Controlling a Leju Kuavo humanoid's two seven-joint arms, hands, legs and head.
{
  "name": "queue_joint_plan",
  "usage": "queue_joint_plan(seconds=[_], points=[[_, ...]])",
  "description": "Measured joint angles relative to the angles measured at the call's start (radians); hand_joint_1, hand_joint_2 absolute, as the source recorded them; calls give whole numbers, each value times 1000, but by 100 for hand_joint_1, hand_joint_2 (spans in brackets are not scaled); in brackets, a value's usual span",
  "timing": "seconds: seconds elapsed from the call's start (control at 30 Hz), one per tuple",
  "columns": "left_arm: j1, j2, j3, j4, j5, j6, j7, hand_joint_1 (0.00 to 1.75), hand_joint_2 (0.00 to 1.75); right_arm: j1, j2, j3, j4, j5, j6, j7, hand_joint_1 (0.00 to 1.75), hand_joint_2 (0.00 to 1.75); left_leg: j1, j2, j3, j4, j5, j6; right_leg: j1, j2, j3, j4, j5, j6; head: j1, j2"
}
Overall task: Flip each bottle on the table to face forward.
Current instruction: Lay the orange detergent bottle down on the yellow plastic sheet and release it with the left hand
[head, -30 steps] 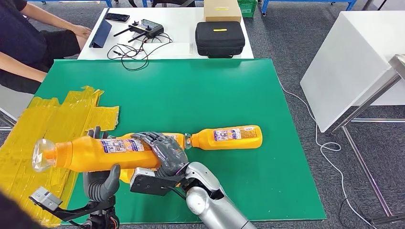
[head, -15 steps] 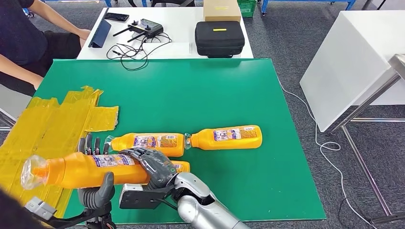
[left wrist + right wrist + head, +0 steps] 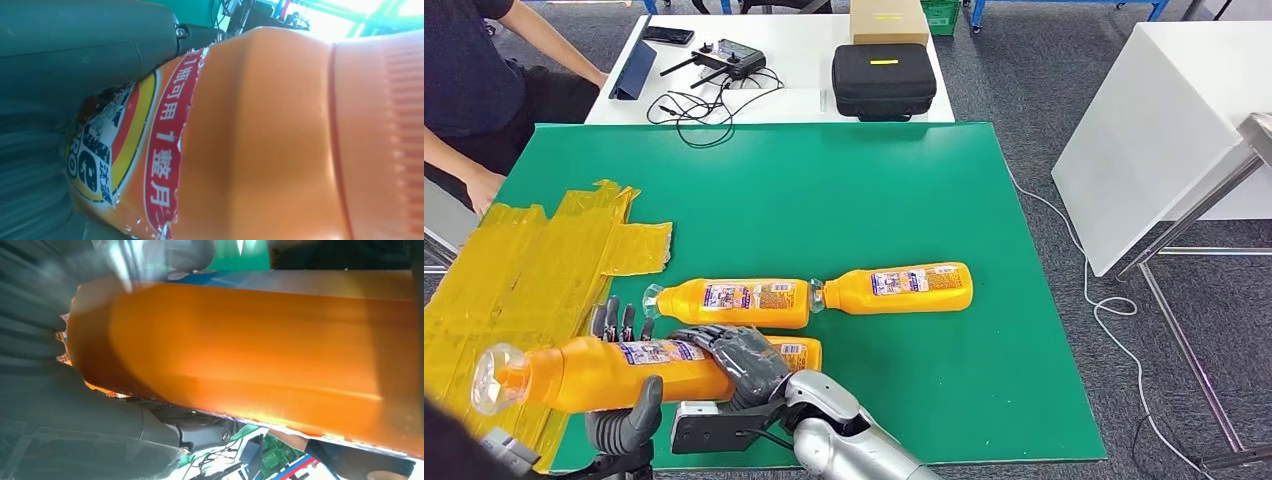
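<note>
Now lower and nearer the robot than a second ago, the orange bottle (image 3: pixel 614 372) lies level over the green table's (image 3: pixel 904 200) near-left edge, gripped by right hand, with left hand (image 3: pixel 624 405) not yet closed on it, likely mid-flip.

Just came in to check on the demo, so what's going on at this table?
The robot holds one orange bottle lying sideways above the near edge of the green table, with the left robot hand under it, not yet closed on it, and the right robot hand wrapped over it. Three more orange bottles lie on the table beyond it. A person sits at far left.
</note>
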Motion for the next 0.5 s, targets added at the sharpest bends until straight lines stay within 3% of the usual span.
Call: queue_joint_plan(seconds=[0.23,0.27,0.37,0.4,0.5], points=[[14,0,16,-13,-8,-19,-3,175,175,-1,1,13,4,2,-27,-4,175,175,0,0,0,0,0,0,0,0,0,0,0,0,0,0],[15,-1,19,-15,-9,-24,-3,175,175,-1,1,12,4,2,-30,-10,154,175,0,0,0,0,0,0,0,0,0,0,0,0,0,0],[16,-1,26,-20,-12,-37,-3,175,175,0,-1,6,4,1,-31,-27,25,175,0,0,0,0,0,0,0,0,0,0,0,0,0,0],[15,-1,29,-21,-14,-40,-3,175,175,1,-3,3,4,0,-31,-33,1,131,0,0,0,0,0,0,0,0,0,0,0,0,0,0],[14,-2,39,-23,-25,-50,-3,175,175,16,-10,-18,0,-17,-25,-56,0,0,0,-1,0,0,0,0,0,0,0,0,0,0,0,0]])
